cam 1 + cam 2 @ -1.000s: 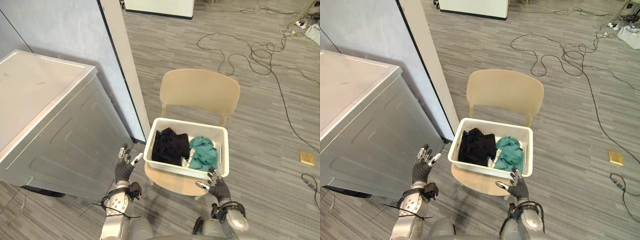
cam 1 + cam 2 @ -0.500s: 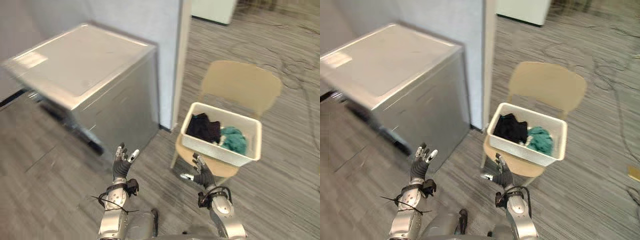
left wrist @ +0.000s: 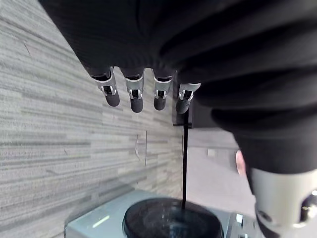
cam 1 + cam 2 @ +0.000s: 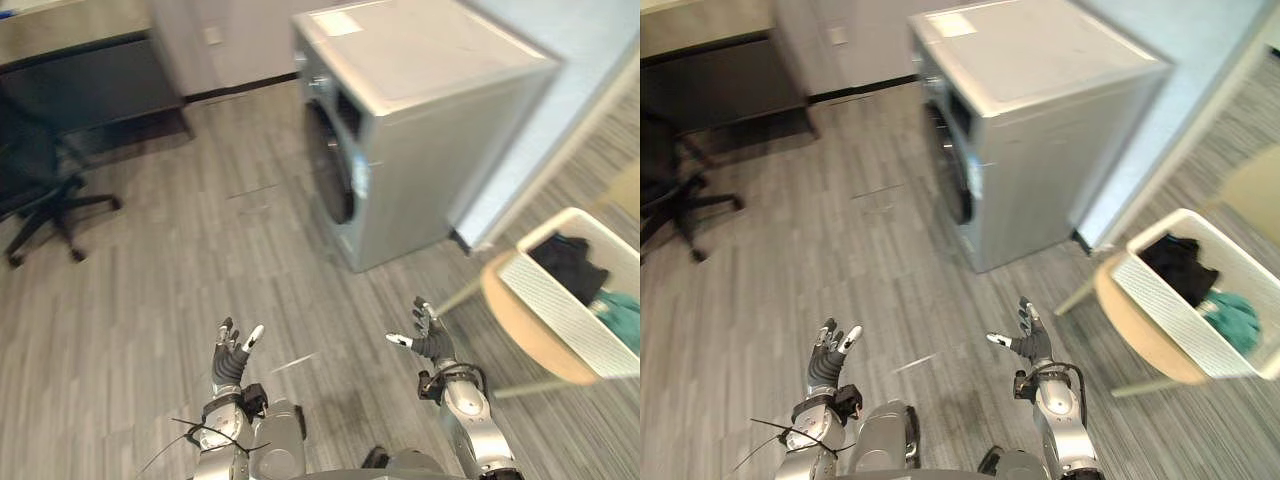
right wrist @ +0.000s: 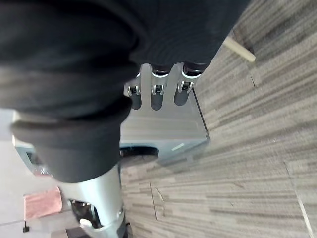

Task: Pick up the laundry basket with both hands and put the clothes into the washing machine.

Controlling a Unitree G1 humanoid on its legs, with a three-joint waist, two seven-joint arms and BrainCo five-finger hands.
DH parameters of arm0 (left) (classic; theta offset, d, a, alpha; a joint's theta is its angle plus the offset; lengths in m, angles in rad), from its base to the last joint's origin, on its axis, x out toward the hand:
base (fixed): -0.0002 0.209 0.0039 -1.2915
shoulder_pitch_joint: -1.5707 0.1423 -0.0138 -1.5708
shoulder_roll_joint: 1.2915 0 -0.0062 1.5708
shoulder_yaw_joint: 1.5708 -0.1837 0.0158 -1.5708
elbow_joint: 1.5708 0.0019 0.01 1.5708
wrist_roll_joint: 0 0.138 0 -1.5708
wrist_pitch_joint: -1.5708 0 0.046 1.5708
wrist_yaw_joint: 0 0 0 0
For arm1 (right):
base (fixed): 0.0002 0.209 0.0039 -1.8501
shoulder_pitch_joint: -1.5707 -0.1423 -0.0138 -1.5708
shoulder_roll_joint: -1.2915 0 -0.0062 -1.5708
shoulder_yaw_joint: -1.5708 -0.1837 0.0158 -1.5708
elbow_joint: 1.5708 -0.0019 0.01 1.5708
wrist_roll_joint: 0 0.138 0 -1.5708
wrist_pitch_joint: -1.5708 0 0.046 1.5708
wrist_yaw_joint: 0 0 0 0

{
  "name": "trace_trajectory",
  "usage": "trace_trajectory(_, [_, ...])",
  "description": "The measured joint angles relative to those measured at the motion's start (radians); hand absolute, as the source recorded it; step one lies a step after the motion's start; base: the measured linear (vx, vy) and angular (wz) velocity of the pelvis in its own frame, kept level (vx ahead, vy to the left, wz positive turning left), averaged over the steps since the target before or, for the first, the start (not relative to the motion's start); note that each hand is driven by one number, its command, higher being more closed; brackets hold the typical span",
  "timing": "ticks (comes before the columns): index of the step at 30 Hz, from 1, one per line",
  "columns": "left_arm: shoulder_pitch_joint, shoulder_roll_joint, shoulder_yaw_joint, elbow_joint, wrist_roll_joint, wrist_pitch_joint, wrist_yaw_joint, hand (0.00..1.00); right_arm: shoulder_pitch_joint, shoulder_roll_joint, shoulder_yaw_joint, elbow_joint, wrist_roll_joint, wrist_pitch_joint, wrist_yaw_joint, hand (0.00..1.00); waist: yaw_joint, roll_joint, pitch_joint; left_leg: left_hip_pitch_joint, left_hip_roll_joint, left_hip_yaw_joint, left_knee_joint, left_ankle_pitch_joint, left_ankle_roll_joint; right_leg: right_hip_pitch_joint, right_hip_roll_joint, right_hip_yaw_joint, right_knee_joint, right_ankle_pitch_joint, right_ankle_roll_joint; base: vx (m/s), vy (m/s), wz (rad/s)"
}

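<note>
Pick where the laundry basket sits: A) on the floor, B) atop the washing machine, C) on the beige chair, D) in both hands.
C: the laundry basket rests on the seat of the beige chair, and the left hand and right hand are both open, holding nothing.

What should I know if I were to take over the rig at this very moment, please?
Left hand: open, empty, raised over the floor.
Right hand: open, empty, raised over the floor.
Laundry basket: on the tan chair off to the robot's right, neither hand touching it. A black garment and a teal garment lie in it.
Washing machine: ahead, its dark round door on the front face looks shut.
Done: nothing yet; the basket is not picked up.
Left: grasp the basket with both hands, carry it to the machine, load the clothes.
</note>
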Motion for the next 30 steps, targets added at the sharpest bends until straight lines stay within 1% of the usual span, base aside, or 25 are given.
trace_trajectory(1, [-0.003,0.000,-0.022,0.015,0.000,0.004,0.000,0.00,0.001,0.007,-0.026,0.002,-0.001,0.000,-0.015,0.00,-0.001,0.010,-0.007,0.036,0.025,0.025,-0.055,0.007,-0.031,0.001,-0.050,-0.043,0.040,-0.010,0.038,0.05,0.452,1.43])
trace_trajectory(2, [0.002,0.000,-0.058,0.018,0.001,0.011,-0.002,0.00,0.018,0.010,-0.066,0.001,-0.001,0.000,-0.026,0.00,-0.006,0.003,-0.017,0.077,0.003,0.040,-0.126,0.001,-0.102,0.002,-0.130,-0.086,0.127,-0.035,0.087,0.10,0.591,1.64])
trace_trajectory(3, [0.003,0.004,-0.082,0.021,0.004,0.013,-0.004,0.00,0.033,0.010,-0.100,0.001,-0.002,-0.001,-0.034,0.00,-0.008,0.005,-0.032,0.095,-0.044,0.019,-0.162,-0.056,-0.150,-0.001,-0.201,-0.106,0.222,-0.050,0.111,0.16,0.595,1.70])
trace_trajectory(4, [-0.016,0.012,-0.091,0.044,0.010,0.023,-0.006,0.00,0.044,0.025,-0.138,0.005,-0.002,0.006,-0.037,0.00,-0.011,-0.028,-0.027,0.090,-0.116,-0.012,-0.128,-0.066,-0.113,-0.016,-0.306,-0.091,0.343,-0.039,0.070,0.21,0.591,1.68])
trace_trajectory(5, [-0.016,0.012,-0.087,0.045,0.035,0.034,-0.017,0.00,0.049,0.033,-0.160,0.010,-0.001,0.015,-0.037,0.00,-0.031,-0.034,-0.022,0.093,-0.171,-0.051,-0.090,-0.097,-0.066,-0.052,-0.377,-0.029,0.481,0.049,-0.090,0.16,0.376,1.43])
trace_trajectory(6, [-0.010,0.015,-0.084,0.042,0.048,0.034,-0.023,0.00,0.049,0.036,-0.160,0.010,0.000,0.016,-0.037,0.00,-0.036,-0.031,-0.023,0.101,-0.188,-0.069,-0.082,-0.108,-0.049,-0.074,-0.390,0.015,0.534,0.109,-0.164,0.24,0.445,1.21])
trace_trajectory(7, [-0.006,0.039,-0.081,0.033,0.076,0.036,-0.029,0.00,0.041,0.050,-0.157,0.012,0.000,0.017,-0.037,0.00,-0.038,-0.023,-0.018,0.124,-0.206,-0.092,-0.081,-0.128,-0.018,-0.128,-0.376,0.123,0.641,0.136,-0.189,0.24,0.376,0.75])
trace_trajectory(8, [-0.006,0.065,-0.058,0.026,0.086,0.036,-0.037,0.00,0.022,0.066,-0.151,0.012,0.000,0.016,-0.036,0.00,-0.030,-0.021,-0.015,0.154,-0.213,-0.101,-0.102,-0.136,-0.003,-0.208,-0.306,0.225,0.730,0.096,-0.124,0.34,0.495,0.49])
trace_trajectory(10, [-0.004,0.089,-0.037,0.026,0.091,0.041,-0.039,0.00,-0.007,0.078,-0.150,0.011,0.000,0.004,-0.040,0.00,-0.030,-0.023,-0.015,0.208,-0.226,-0.094,-0.154,-0.137,0.003,-0.296,-0.204,0.279,0.756,0.047,-0.037,0.21,0.244,0.09])
trace_trajectory(11, [-0.001,0.090,-0.033,0.025,0.091,0.041,-0.039,0.00,-0.016,0.079,-0.150,0.010,0.000,0.000,-0.043,0.00,-0.029,-0.024,-0.016,0.233,-0.233,-0.087,-0.178,-0.136,0.003,-0.303,-0.190,0.262,0.742,0.034,-0.017,0.20,0.152,-0.08])
trace_trajectory(12, [0.017,0.086,-0.024,0.021,0.090,0.041,-0.039,0.00,-0.021,0.078,-0.143,0.010,0.000,-0.002,-0.056,0.00,-0.027,-0.028,-0.016,0.291,-0.254,-0.069,-0.225,-0.136,0.003,-0.304,-0.188,0.174,0.693,0.019,-0.007,0.25,0.168,-0.21])
trace_trajectory(13, [0.037,0.086,-0.022,0.007,0.087,0.041,-0.039,0.00,-0.017,0.076,-0.127,0.011,-0.001,-0.005,-0.059,0.00,-0.029,-0.031,-0.018,0.335,-0.273,-0.056,-0.263,-0.136,0.003,-0.300,-0.188,0.075,0.616,0.005,-0.024,0.27,0.160,-0.26])
trace_trajectory(14, [0.036,0.084,-0.023,0.002,0.086,0.041,-0.039,0.00,-0.015,0.075,-0.121,0.009,-0.001,-0.005,-0.060,0.00,-0.030,-0.030,-0.018,0.353,-0.279,-0.053,-0.278,-0.142,0.011,-0.304,-0.181,0.044,0.571,0.000,-0.033,0.37,0.149,-0.31])
trace_trajectory(15, [0.019,0.082,-0.024,-0.003,0.083,0.040,-0.038,0.00,-0.020,0.074,-0.103,0.010,-0.003,-0.005,-0.058,0.00,-0.030,-0.022,-0.017,0.356,-0.277,-0.042,-0.286,-0.169,0.013,-0.365,-0.127,0.042,0.458,0.001,-0.033,0.33,0.102,-0.26])
trace_trajectory(16, [0.009,0.082,-0.025,0.001,0.079,0.040,-0.038,0.00,-0.023,0.074,-0.096,0.012,-0.007,-0.005,-0.058,0.00,-0.030,-0.019,-0.015,0.354,-0.273,-0.036,-0.288,-0.176,0.010,-0.393,-0.103,0.049,0.397,0.003,-0.031,0.32,0.090,-0.30])
trace_trajectory(18, [-0.018,0.082,-0.038,0.015,0.052,0.040,-0.036,0.00,-0.029,0.073,-0.088,0.015,-0.010,0.002,-0.061,0.00,-0.033,-0.023,-0.015,0.373,-0.270,-0.019,-0.301,-0.197,-0.014,-0.421,-0.074,0.010,0.189,0.063,-0.033,0.30,0.043,-0.22])
trace_trajectory(19, [-0.031,0.081,-0.055,0.033,0.034,0.039,-0.031,0.00,-0.022,0.065,-0.078,0.016,-0.012,0.004,-0.066,0.00,-0.050,-0.015,-0.016,0.391,-0.254,-0.014,-0.290,-0.232,-0.038,-0.408,-0.052,-0.007,0.106,0.095,-0.039,0.50,-0.011,0.02])
trace_trajectory(20, [-0.045,0.075,-0.063,0.065,0.037,0.040,-0.032,0.00,-0.002,0.063,-0.070,0.015,-0.029,0.005,-0.070,0.00,-0.065,0.004,-0.020,0.388,-0.217,-0.005,-0.174,-0.259,-0.073,-0.380,-0.026,0.005,0.100,0.103,-0.065,0.48,-0.051,0.19])
trace_trajectory(21, [-0.059,0.072,-0.068,0.083,0.037,0.041,-0.032,0.00,0.012,0.063,-0.070,0.016,-0.036,0.006,-0.075,0.00,-0.074,0.008,-0.018,0.357,-0.189,0.006,-0.063,-0.258,-0.074,-0.363,-0.009,0.005,0.099,0.124,-0.099,0.52,-0.100,0.15])
trace_trajectory(22, [-0.065,0.053,-0.068,0.087,0.036,0.042,-0.031,0.00,0.038,0.058,-0.064,0.015,-0.040,0.009,-0.076,0.00,-0.074,0.038,-0.018,0.290,-0.094,0.045,0.171,-0.212,-0.066,-0.307,0.057,0.018,0.069,0.168,-0.172,0.53,-0.109,-0.47])
trace_trajectory(23, [-0.056,0.037,-0.068,0.087,0.036,0.042,-0.027,0.00,0.049,0.051,-0.056,0.014,-0.040,0.018,-0.077,0.00,-0.052,0.072,-0.020,0.232,-0.003,0.058,0.367,-0.069,-0.045,-0.254,0.140,0.050,0.029,0.156,-0.196,0.53,-0.096,-0.91])
trace_trajectory(24, [-0.051,0.033,-0.068,0.088,0.036,0.042,-0.022,0.00,0.053,0.051,-0.050,0.013,-0.040,0.023,-0.078,0.00,-0.044,0.074,-0.021,0.207,0.026,0.053,0.437,0.006,-0.053,-0.230,0.166,0.076,0.004,0.159,-0.200,0.56,-0.035,-1.42])
trace_trajectory(26, [-0.065,0.036,-0.093,0.092,0.033,0.042,-0.023,0.00,0.053,0.060,-0.052,-0.003,-0.041,0.024,-0.089,0.00,-0.046,0.059,-0.017,0.105,0.073,0.061,0.560,-0.023,-0.060,-0.145,0.214,0.173,-0.102,0.179,-0.177,0.65,-0.004,-1.22])
trace_trajectory(28, [-0.067,0.028,-0.097,0.092,0.033,0.042,-0.037,0.00,0.057,0.061,-0.053,-0.003,-0.041,0.026,-0.099,0.00,-0.049,0.035,-0.008,0.093,0.080,0.097,0.493,-0.067,-0.038,-0.065,0.210,0.267,-0.171,0.192,-0.157,0.53,0.043,-1.22])
trace_trajectory(30, [-0.061,0.024,-0.094,0.092,0.034,0.041,-0.043,0.00,0.055,0.062,-0.050,-0.004,-0.043,0.026,-0.098,0.00,-0.049,0.029,-0.006,0.065,0.093,0.062,0.376,-0.097,-0.051,-0.009,0.209,0.356,-0.201,0.197,-0.150,0.42,0.145,-1.38])
